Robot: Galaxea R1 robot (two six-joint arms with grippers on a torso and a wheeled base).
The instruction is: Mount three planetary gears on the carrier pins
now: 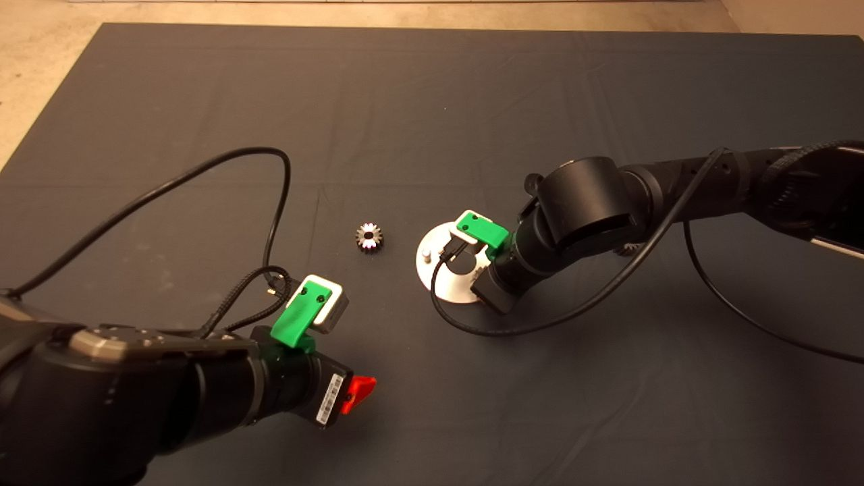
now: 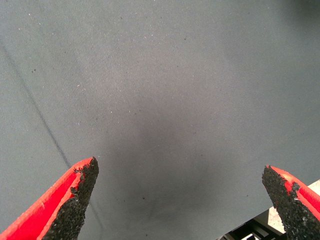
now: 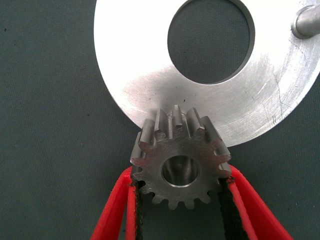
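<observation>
The shiny disc [image 3: 150, 75] with its large centre hole lies on the mat, also in the head view [image 1: 435, 273]. At least two carrier pins stand on it, one seen only in the head view. My right gripper [image 3: 181, 172] is shut on a planetary gear [image 3: 179, 150], held over the disc's rim. Something shiny shows in its bore; I cannot tell if it is a pin. A second gear [image 1: 369, 237] lies on the mat left of the disc. My left gripper [image 2: 180, 170] is open and empty over bare mat, near the front left.
The right arm's wrist [image 1: 580, 202] covers the disc's right part in the head view. Black cables [image 1: 277, 202] loop over the mat from both arms. A small dark toothed piece [image 1: 624, 250] peeks from behind the right arm. The mat's far edge meets a light floor [image 1: 40, 61].
</observation>
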